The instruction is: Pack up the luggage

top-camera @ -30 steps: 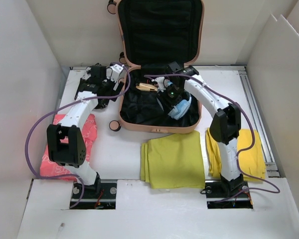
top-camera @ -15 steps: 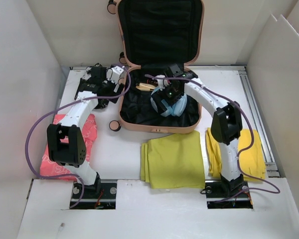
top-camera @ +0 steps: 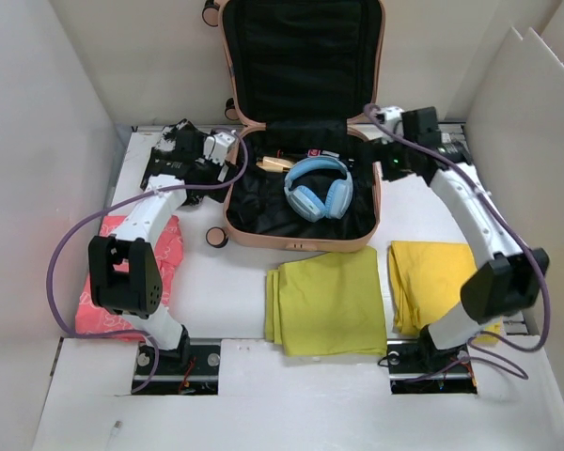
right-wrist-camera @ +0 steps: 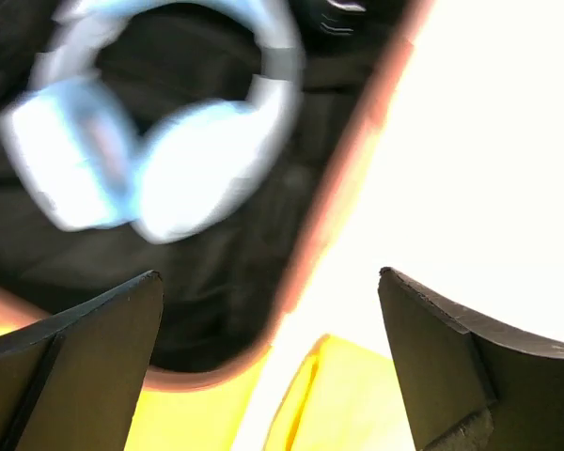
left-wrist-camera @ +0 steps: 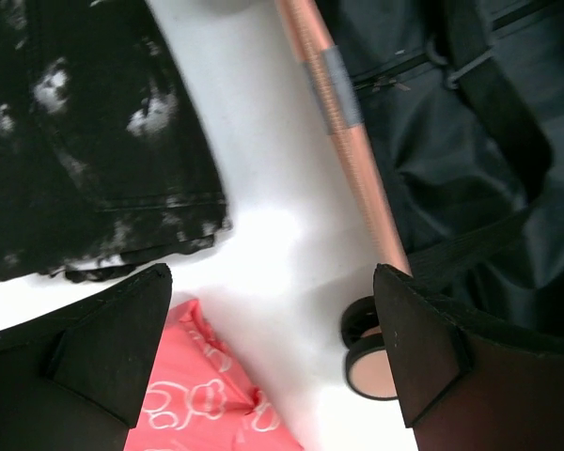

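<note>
The peach-pink luggage lies open at the back centre, its lid up against the wall. Light blue headphones lie loose on its black lining; they show blurred in the right wrist view. My right gripper is open and empty, just right of the luggage's right rim. My left gripper is open and empty, left of the luggage, above the table between a black mottled garment and the luggage's rim. A luggage wheel is by my right finger.
Two folded yellow cloths lie in front of the luggage, one at centre, one at right, under my right arm. A pink patterned packet lies at the left. A tan stick-like item lies inside the luggage. White walls enclose the table.
My right gripper has let go of the headphones inside the luggage, lifted out and swung right past the rim. The left arm has barely moved.
</note>
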`<move>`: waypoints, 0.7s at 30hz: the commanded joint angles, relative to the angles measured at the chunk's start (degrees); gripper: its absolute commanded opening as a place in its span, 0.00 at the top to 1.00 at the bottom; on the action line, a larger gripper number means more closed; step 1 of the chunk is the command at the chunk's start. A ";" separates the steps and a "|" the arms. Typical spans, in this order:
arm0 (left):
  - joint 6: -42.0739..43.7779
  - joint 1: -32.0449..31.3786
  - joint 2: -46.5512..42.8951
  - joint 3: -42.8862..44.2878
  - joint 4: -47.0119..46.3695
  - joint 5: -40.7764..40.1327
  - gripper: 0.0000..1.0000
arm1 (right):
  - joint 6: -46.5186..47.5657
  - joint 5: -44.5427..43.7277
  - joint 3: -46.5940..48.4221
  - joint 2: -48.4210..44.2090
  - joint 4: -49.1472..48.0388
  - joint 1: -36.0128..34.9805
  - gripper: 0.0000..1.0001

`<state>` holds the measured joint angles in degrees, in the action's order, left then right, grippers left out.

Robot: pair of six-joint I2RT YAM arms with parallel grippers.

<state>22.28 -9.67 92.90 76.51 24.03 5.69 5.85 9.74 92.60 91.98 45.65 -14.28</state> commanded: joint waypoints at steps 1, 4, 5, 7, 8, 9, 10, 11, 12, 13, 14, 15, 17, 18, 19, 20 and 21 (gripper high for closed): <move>-2.85 -1.75 -3.08 2.23 0.05 1.25 0.16 | -6.53 -9.20 -9.40 -6.35 -1.96 5.04 0.00; -3.47 -2.28 -3.08 2.24 -0.47 -0.41 0.16 | -11.19 -10.54 -19.96 -11.72 -6.44 14.32 0.00; -4.43 -2.28 -3.08 2.24 -0.48 -0.94 0.16 | -12.34 -9.66 -26.09 -14.44 -7.41 16.98 0.00; -5.14 -2.28 -3.08 1.62 -0.48 -0.95 0.16 | -14.62 -7.64 -30.53 -16.30 -8.90 23.30 0.00; -5.14 -2.28 -3.08 1.10 -0.48 -0.95 0.16 | -17.51 -7.63 -33.77 -17.79 -8.91 24.99 0.00; -5.14 -2.28 -3.60 0.49 -1.00 -0.95 0.16 | -19.54 -7.63 -35.02 -18.59 -8.91 25.96 0.00; -5.14 -2.28 -3.61 0.48 -1.00 -0.95 0.16 | -24.95 -11.37 -36.68 -20.86 -7.08 26.76 0.00; -5.14 -2.28 -3.61 0.48 -1.00 -0.95 0.16 | -28.57 -14.54 -37.22 -20.88 -5.50 27.37 0.00; -5.14 -2.28 -3.61 0.48 -1.00 -0.95 0.16 | -32.26 -18.05 -37.92 -24.27 -3.66 27.38 0.00; -5.67 -2.28 -3.61 -0.04 -1.00 -0.95 0.16 | -35.35 -22.79 -38.54 -26.31 -1.37 27.38 0.00; -5.67 -2.28 -3.61 -0.05 -0.48 -0.95 0.16 | -38.25 -24.49 -39.33 -28.59 -0.48 27.38 0.00; -5.67 -2.28 -3.61 -0.05 -0.48 -0.95 0.16 | -45.24 -26.24 -41.16 -32.97 0.75 27.38 0.00; -5.67 -2.28 -3.61 -0.05 -0.48 -0.95 0.16 | -49.60 -28.37 -43.63 -36.95 1.81 27.38 0.00; -5.67 -2.28 -3.61 -0.05 -0.48 -0.95 0.16 | -52.75 -28.37 -46.08 -38.53 1.81 27.38 0.00; -5.67 -2.28 -3.61 -0.05 -0.48 -0.95 0.16 | -53.91 -27.15 -47.41 -40.55 0.86 27.38 0.02; -5.67 -2.28 -3.61 -0.05 -0.48 -0.95 0.16 | -55.40 -24.62 -48.55 -40.57 0.06 27.38 0.03; -5.67 -2.28 -3.61 -0.05 -0.48 -0.95 0.16 | -56.72 -23.20 -49.61 -40.57 0.05 27.38 0.03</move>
<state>17.63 -11.99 92.36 76.53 23.81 5.08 -40.47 -13.56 46.22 50.96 45.17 13.17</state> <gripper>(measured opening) 0.847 0.971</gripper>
